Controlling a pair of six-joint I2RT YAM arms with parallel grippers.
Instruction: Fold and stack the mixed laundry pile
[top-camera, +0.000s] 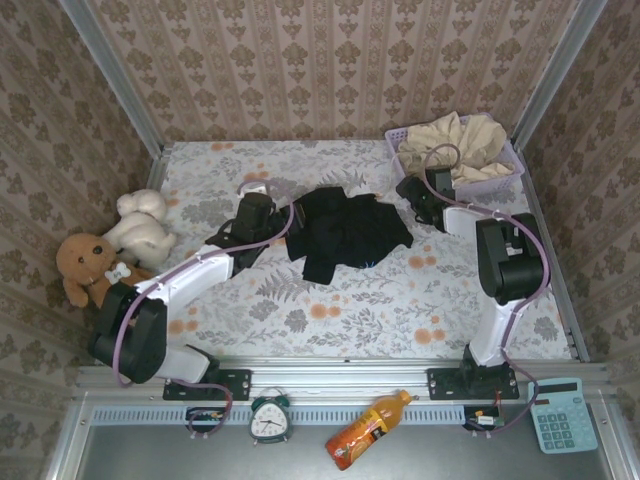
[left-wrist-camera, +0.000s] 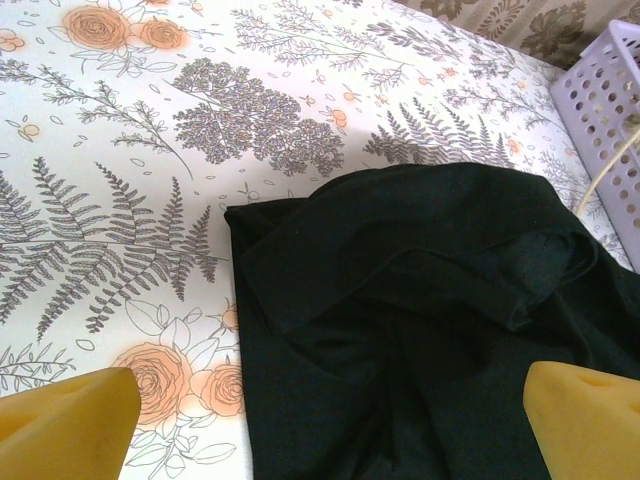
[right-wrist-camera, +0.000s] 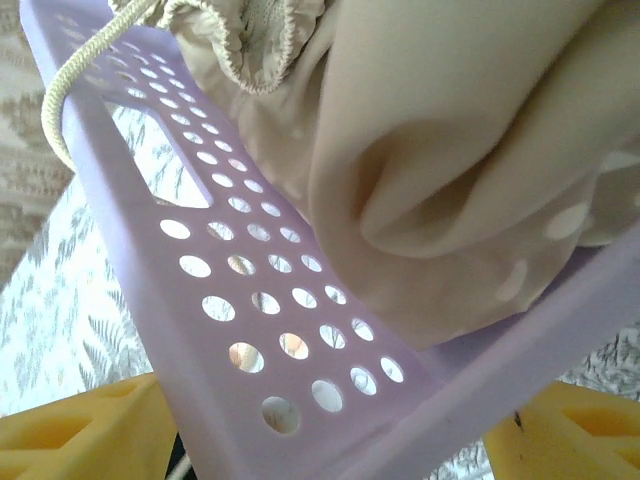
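Right wrist view: right gripper (right-wrist-camera: 325, 440) parted, straddling the lavender basket (right-wrist-camera: 250, 300) wall, beige garment (right-wrist-camera: 450, 150) just beyond it — left gripper (left-wrist-camera: 330, 430) released above black T-shirt (left-wrist-camera: 420, 300) edge — bare table (left-wrist-camera: 120, 200) leftward.

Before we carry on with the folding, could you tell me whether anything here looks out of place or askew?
The orange bottle lies tipped on its side on the front ledge, beside the face-up alarm clock. The beige garment sits heaped in the lavender basket, its drawstring dangling over the rim. The black T-shirt lies crumpled.
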